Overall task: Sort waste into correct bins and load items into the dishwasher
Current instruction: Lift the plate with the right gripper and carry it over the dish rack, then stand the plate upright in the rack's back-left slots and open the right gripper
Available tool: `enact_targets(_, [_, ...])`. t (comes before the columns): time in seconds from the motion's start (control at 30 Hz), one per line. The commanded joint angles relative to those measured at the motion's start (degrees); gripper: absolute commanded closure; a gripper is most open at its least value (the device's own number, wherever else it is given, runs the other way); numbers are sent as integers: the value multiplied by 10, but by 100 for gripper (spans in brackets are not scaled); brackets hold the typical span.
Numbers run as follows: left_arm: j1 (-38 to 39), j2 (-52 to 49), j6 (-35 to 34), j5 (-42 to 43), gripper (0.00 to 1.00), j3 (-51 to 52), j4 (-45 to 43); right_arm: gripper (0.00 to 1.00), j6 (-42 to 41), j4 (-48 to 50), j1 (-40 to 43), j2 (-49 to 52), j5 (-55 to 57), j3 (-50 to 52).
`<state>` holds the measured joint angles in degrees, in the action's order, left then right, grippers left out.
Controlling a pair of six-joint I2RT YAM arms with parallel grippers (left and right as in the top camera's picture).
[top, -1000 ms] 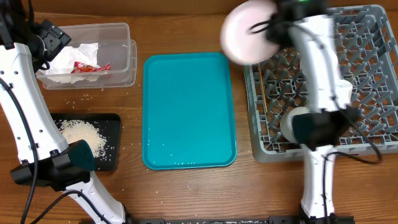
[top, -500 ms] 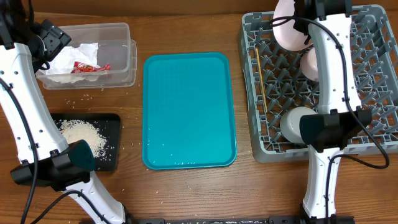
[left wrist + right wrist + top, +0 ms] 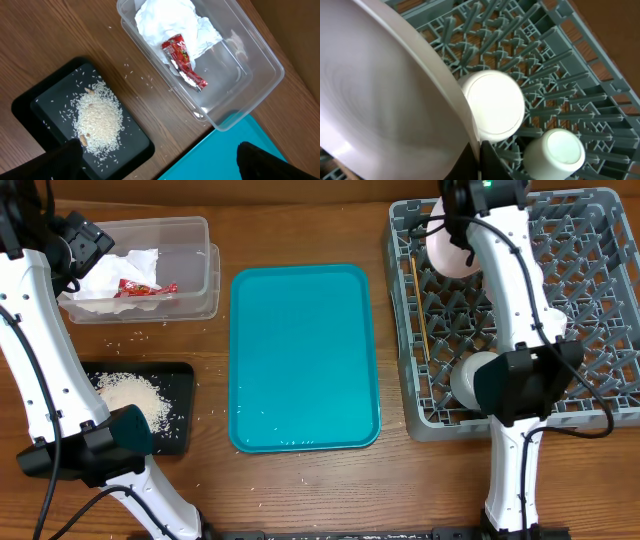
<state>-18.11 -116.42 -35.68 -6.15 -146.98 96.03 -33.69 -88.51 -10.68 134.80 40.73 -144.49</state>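
My right gripper (image 3: 462, 218) is shut on the rim of a large pinkish-white plate (image 3: 446, 250) and holds it on edge over the back left of the grey dish rack (image 3: 600, 300). In the right wrist view the plate (image 3: 385, 100) fills the left side, pinched between my fingers (image 3: 479, 150). Beside it in the rack (image 3: 560, 65) are a round white dish (image 3: 492, 105) and an upturned white cup (image 3: 555, 152). Chopsticks (image 3: 418, 305) lie along the rack's left side. My left gripper (image 3: 160, 167) is open and empty, high above the clear tub (image 3: 250, 70) and black tray (image 3: 135, 145).
The clear tub (image 3: 195, 280) holds the napkin (image 3: 120, 268) and red wrapper (image 3: 140, 288). The black tray (image 3: 180, 385) holds a rice heap (image 3: 130, 395). Loose grains (image 3: 135, 340) lie on the wood between them. The teal tray (image 3: 305, 360) lies in the middle.
My right arm carried the plate rightward from beside the rack to over it, then down and a little left. The round white dish is now hidden under the arm. The left arm has not moved.
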Motion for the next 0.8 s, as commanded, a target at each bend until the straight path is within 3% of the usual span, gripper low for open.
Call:
enact_targets(0.0, [1,-1,-3,2,0,-4,0,89,-8,4,-23,-2,12,1])
enact_targets(0.03, [1,-1,-3,2,0,-4,0,83,-7,4,-28,-2,12,0])
enact_targets(0.1, [1,-1,-3,2,0,-4,0,52,-6,3,-38,-3,12,0])
enact_targets(0.17, [1,-1,-3,2,0,-4,0,28,-6,2,-45,-9,12,0])
enact_targets(0.23, [1,-1,-3,2,0,-4,0,6,-6,-1,-51,-19,6,-7])
enact_targets(0.27, [1,-1,-3,2,0,-4,0,0,-6,-3,-52,-25,-2,-14])
enact_targets(0.5, [1,-1,-3,2,0,-4,0,0,11,-15,-50,-116,-164,-99])
enact_targets(0.77, [1,-1,-3,2,0,-4,0,0,28,-86,-34,-223,-239,-110])
